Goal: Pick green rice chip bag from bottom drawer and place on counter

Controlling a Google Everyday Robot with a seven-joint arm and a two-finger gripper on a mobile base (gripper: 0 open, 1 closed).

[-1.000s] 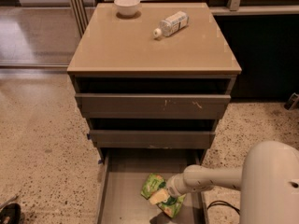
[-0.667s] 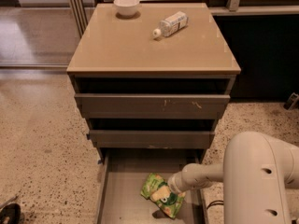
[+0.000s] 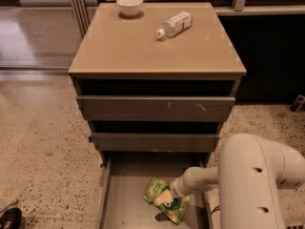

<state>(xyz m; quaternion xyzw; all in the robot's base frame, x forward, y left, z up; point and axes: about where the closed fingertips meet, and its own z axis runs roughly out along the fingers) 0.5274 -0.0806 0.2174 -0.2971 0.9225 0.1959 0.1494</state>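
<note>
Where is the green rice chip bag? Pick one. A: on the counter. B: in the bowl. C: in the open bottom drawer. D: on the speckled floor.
C: the green rice chip bag lies on the bottom drawer floor, with the gripper down in the drawer at the bag.

Small white bowl [image 3: 129,5] at back left of the bench [image 3: 143,51], clear plastic bottle [image 3: 175,24] lying on its side to its right, scratched top drawer [image 3: 152,108], middle drawer [image 3: 155,141], speckled floor [image 3: 43,142]

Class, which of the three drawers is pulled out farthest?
The bottom drawer: its floor shows, with the gripper at the green rice chip bag inside; the upper drawers barely open.
</note>
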